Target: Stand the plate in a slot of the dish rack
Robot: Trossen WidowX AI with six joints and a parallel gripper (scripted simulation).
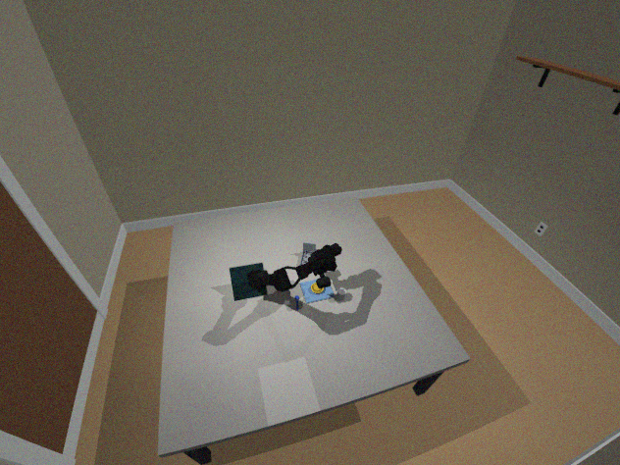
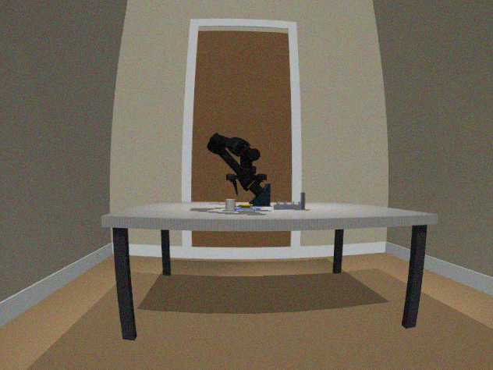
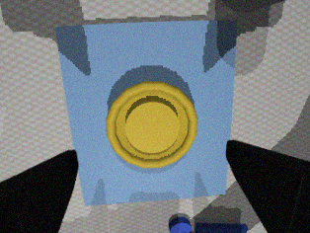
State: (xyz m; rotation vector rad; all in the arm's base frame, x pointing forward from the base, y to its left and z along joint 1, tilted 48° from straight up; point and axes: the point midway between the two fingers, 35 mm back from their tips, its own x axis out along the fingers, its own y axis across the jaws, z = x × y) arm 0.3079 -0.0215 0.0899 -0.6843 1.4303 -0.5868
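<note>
The yellow round plate (image 1: 317,287) (image 2: 245,205) (image 3: 152,127) lies flat on the blue mat (image 1: 310,299) (image 3: 94,109). My gripper (image 3: 153,153) is open and empty, pointing down above the plate. In the wrist view its two black fingers stand wide apart, left and right of the plate and level with its lower half, touching nothing. The grey dish rack (image 1: 309,246) (image 2: 281,207) stands on the table, right of the plate in the exterior view, with a tall wall at one end. In the top view the arm partly hides the rack, and its slots are too small to make out.
A light grey cup (image 2: 230,204) stands beside the mat. A small blue object (image 1: 297,302) (image 3: 180,224) is by the mat's edge nearest the arm's base. The dark base plate (image 1: 240,287) lies behind. A white sheet (image 1: 287,389) lies near a table edge.
</note>
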